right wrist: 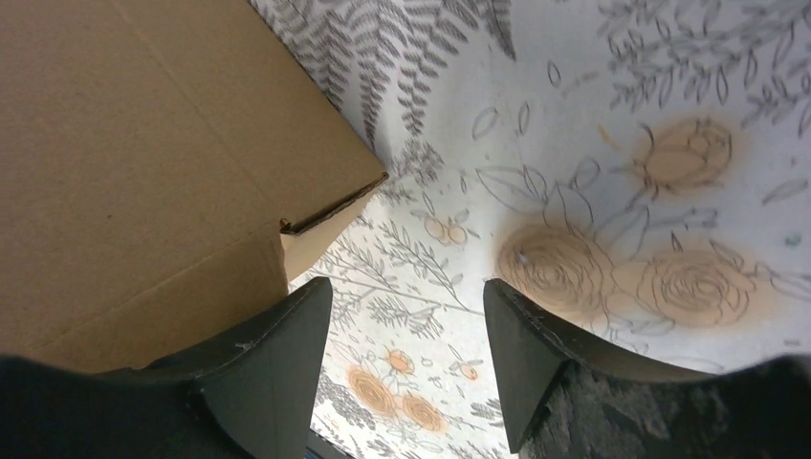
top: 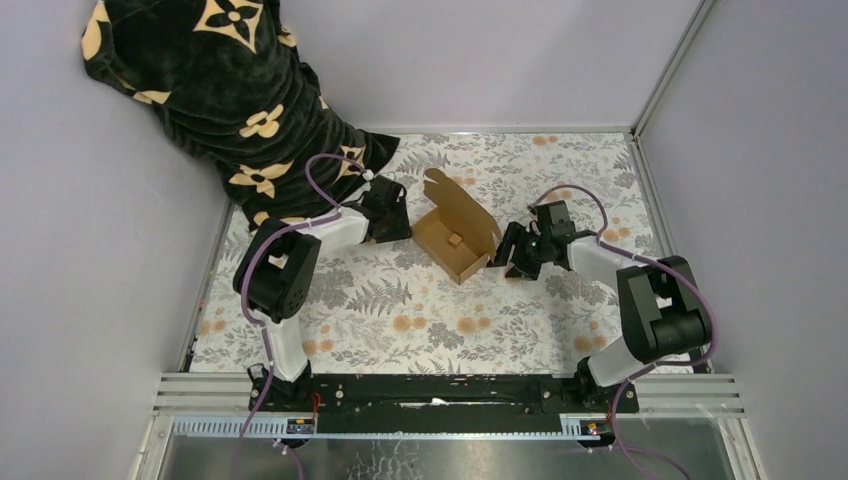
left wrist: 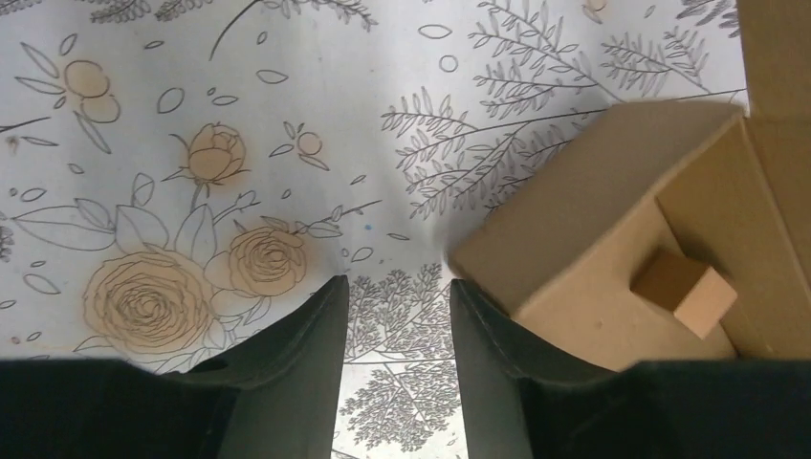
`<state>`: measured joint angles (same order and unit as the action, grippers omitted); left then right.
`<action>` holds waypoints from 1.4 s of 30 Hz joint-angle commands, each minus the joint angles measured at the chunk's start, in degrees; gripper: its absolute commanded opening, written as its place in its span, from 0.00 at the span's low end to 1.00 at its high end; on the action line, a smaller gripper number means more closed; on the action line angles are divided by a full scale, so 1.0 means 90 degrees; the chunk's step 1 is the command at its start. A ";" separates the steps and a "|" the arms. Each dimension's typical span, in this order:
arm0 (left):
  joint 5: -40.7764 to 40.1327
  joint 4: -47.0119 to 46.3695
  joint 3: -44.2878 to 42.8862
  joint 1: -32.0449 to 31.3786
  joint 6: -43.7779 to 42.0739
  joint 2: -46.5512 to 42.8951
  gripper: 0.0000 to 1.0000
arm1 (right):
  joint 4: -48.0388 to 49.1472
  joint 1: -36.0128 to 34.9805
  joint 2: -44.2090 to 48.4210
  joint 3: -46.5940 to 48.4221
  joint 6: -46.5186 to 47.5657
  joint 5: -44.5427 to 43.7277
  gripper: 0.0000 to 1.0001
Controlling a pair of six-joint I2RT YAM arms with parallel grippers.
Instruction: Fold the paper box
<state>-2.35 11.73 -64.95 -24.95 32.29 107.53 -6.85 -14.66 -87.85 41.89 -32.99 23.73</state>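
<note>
The paper box (top: 455,243) is a small brown cardboard box standing on the table's middle, lid flap raised at its back right, a small brown block inside. My left gripper (top: 392,222) is open and empty just left of the box. In the left wrist view its gripper (left wrist: 397,292) shows bare cloth between the fingers, and the box (left wrist: 612,258) lies against the right finger. My right gripper (top: 508,258) is open and empty at the box's right side. In the right wrist view its gripper (right wrist: 406,292) stands beside the box's corner (right wrist: 143,163), the left finger at the box wall.
The table carries a floral cloth (top: 400,320). A black blanket with tan flower marks (top: 220,90) hangs over the back left corner, close behind the left arm. Grey walls and a metal rail (top: 660,80) bound the back and right.
</note>
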 commanded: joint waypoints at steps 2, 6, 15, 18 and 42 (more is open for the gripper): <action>0.0232 -0.0488 0.0063 0.0038 -0.0007 -0.0007 0.50 | 0.0232 -0.0042 -0.0458 0.0733 -0.0038 0.0142 0.67; 0.0437 -0.0547 0.0343 -0.0049 0.0007 -0.0234 0.49 | 0.0138 -0.0032 -0.0791 0.1144 0.0076 0.0050 0.67; -0.0321 -0.0298 0.1009 -0.0053 0.0172 -0.1287 0.49 | -0.0529 0.0369 -0.0836 0.1653 0.0651 -0.0533 0.68; -0.0507 -0.0305 0.0942 0.0198 0.0322 -0.1530 0.50 | -0.0770 0.0398 -0.0664 0.1722 0.0834 -0.0869 0.68; -0.0123 -0.0562 -0.1513 0.0729 0.0054 0.1040 0.31 | -0.0696 0.0399 0.0698 0.1000 0.0974 -0.1249 0.60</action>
<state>-4.32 9.82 -77.78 -18.37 33.87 117.38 -13.08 -11.07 -83.35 50.61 -25.10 12.95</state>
